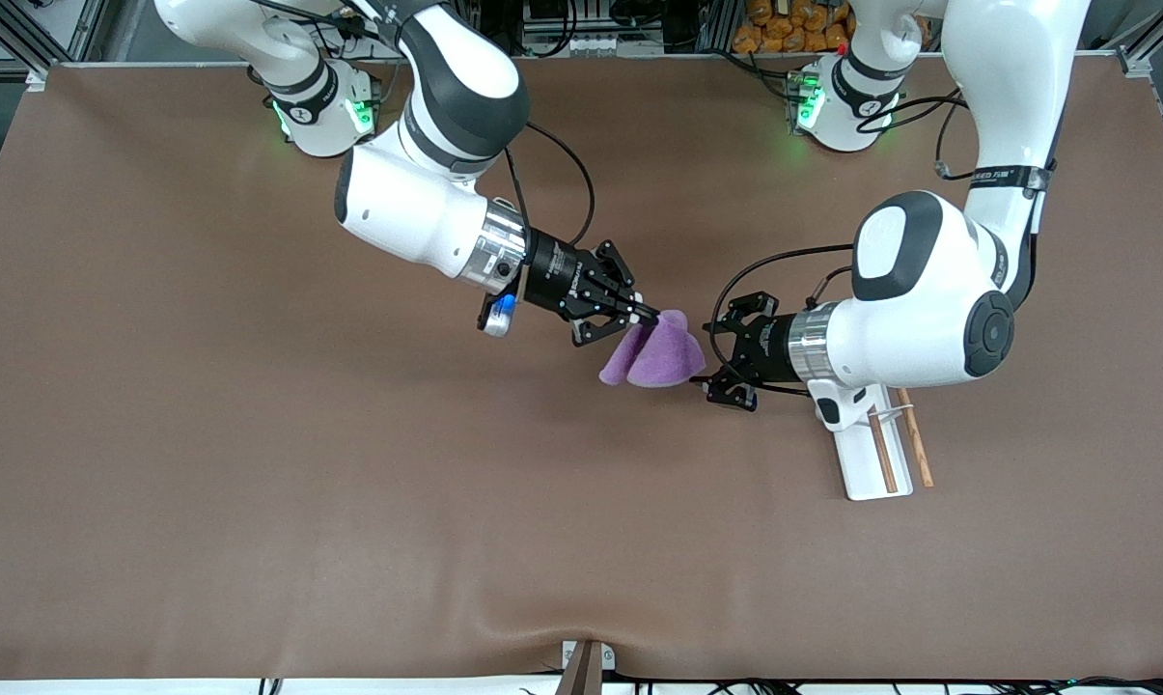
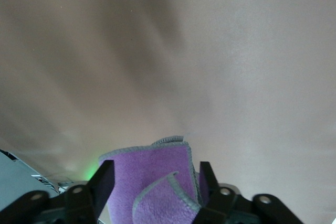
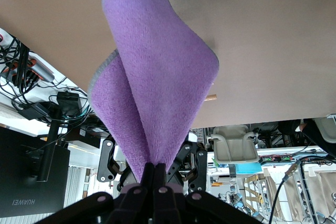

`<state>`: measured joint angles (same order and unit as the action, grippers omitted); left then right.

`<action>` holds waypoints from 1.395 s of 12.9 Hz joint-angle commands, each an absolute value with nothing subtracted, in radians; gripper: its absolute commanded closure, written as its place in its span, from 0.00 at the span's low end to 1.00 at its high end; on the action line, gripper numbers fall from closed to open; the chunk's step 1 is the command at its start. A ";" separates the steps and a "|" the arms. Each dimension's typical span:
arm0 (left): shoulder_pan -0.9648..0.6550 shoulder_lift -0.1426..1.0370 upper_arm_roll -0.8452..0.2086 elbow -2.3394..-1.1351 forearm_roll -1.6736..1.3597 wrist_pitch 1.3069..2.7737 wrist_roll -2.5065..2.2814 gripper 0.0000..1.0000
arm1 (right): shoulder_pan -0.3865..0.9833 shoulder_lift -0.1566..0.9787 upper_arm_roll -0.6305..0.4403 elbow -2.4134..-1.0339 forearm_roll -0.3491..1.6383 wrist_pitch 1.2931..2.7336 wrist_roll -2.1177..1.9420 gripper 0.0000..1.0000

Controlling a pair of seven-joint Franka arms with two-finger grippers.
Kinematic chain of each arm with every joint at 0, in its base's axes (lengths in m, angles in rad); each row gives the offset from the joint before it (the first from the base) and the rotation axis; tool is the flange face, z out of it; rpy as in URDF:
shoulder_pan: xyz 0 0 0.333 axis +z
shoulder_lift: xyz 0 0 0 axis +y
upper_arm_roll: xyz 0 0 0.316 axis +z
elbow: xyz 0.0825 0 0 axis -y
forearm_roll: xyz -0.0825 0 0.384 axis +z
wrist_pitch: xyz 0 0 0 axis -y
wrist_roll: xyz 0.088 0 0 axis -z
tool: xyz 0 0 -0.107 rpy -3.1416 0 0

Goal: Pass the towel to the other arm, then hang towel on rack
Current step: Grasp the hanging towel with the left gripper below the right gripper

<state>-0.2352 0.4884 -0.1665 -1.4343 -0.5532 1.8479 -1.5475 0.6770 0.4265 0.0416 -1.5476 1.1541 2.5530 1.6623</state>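
Halfway at best: right gripper (image 1: 650,316) pinches the towel (image 1: 656,354) aloft over mid-table, left gripper (image 1: 711,367) spread around its edge, seemingly not yet closed; rack (image 1: 875,454) hanging remains.

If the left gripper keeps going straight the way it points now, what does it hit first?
Most likely the towel: the left gripper is open, its fingers either side of it. The right gripper holds it.

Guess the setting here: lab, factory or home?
Most likely a robotics lab. Two white arms are bolted at one edge of a table under a plain brown cover, the right gripper pinching a purple towel beside the open left gripper. The right wrist view shows cables and equipment racks around the table.
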 commanded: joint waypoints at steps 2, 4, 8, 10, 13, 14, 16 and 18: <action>-0.250 0.495 -0.163 -1.405 -0.532 1.848 -1.595 0.43 | 0.681 0.443 0.038 -1.519 1.141 2.549 1.692 1.00; -0.250 0.495 -0.163 -1.404 -0.532 1.850 -1.595 0.55 | 0.681 0.443 0.038 -1.519 1.141 2.546 1.692 1.00; -0.252 0.494 -0.166 -1.404 -0.532 1.848 -1.595 0.86 | 0.680 0.442 0.037 -1.519 1.141 2.540 1.692 1.00; -0.250 0.492 -0.166 -1.404 -0.532 1.848 -1.589 1.00 | 0.672 0.442 0.035 -1.519 1.141 2.523 1.692 1.00; -0.250 0.489 -0.161 -1.378 -0.509 1.848 -1.583 1.00 | 0.667 0.440 0.037 -1.519 1.138 2.522 1.692 1.00; -0.250 0.477 -0.167 -1.371 -0.470 1.847 -1.577 1.00 | 0.667 0.440 0.037 -1.519 1.138 2.522 1.692 1.00; -0.249 0.460 -0.169 -1.368 -0.417 1.838 -1.537 1.00 | 0.666 0.439 0.035 -1.526 1.134 2.505 1.694 0.08; -0.245 0.440 -0.172 -1.368 -0.368 1.816 -1.482 1.00 | 0.666 0.440 0.035 -1.534 1.108 2.505 1.694 0.00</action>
